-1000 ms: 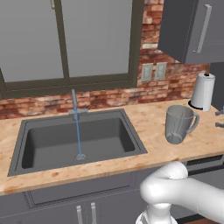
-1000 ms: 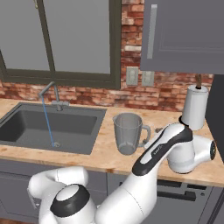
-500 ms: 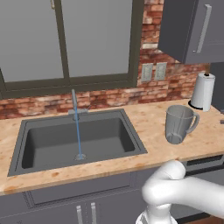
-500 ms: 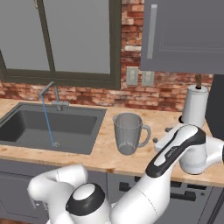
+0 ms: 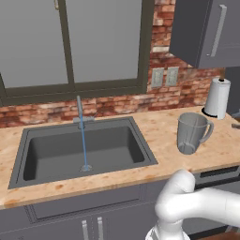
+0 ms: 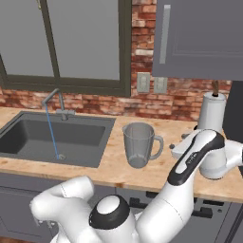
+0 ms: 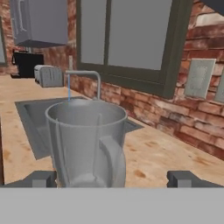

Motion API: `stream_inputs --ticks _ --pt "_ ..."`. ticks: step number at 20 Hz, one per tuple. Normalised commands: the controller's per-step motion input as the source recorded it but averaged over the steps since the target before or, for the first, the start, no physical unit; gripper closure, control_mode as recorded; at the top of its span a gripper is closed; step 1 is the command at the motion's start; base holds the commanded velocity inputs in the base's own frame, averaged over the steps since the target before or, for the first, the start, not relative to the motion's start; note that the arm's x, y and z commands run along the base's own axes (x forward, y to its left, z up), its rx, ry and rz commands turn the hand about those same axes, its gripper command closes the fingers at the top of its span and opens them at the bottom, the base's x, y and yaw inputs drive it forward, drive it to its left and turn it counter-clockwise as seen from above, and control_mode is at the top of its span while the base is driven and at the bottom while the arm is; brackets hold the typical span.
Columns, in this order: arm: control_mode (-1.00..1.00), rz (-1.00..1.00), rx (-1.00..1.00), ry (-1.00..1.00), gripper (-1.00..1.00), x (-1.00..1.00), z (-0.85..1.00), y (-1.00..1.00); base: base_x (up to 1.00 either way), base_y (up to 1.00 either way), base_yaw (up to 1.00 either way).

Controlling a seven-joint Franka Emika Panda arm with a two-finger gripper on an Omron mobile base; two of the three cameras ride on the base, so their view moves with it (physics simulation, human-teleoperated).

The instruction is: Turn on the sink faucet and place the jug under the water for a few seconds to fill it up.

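Observation:
The sink faucet [image 5: 79, 110] stands behind the dark sink [image 5: 117, 145] with a thin blue stream of water [image 5: 84, 145] running down to the drain. The translucent grey jug [image 5: 191, 133] stands upright on the wooden counter to the right of the sink, clear of the water. In the right base view my gripper [image 6: 178, 141] hovers just right of the jug [image 6: 138, 144], on its handle side. In the hand view the jug [image 7: 83, 140] is close ahead with its handle toward me. My gripper [image 7: 111, 179] is open, and its two tips stand narrower than the jug and touch nothing.
A white paper-towel roll [image 5: 218, 97] stands on the counter behind and right of the jug, close to my arm's elbow [image 6: 213, 156]. Wall outlets [image 5: 164, 77] and a grey upper cabinet [image 5: 206, 33] lie above. A toaster [image 7: 49, 75] sits beyond the sink.
My arm's elbow has swung further right and the hand has lifted slightly beside the jug. The jug stays put and the water keeps running.

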Motion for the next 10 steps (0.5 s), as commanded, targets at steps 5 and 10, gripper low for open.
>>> stream_inputs --ticks 5,10 --pt "-1.00 0.00 0.00 0.05 -1.00 0.40 -0.18 0.07 0.00 0.00 0.00" --pt "-1.00 0.05 0.00 0.01 -1.00 0.06 -0.15 0.16 0.00 0.00 0.00"
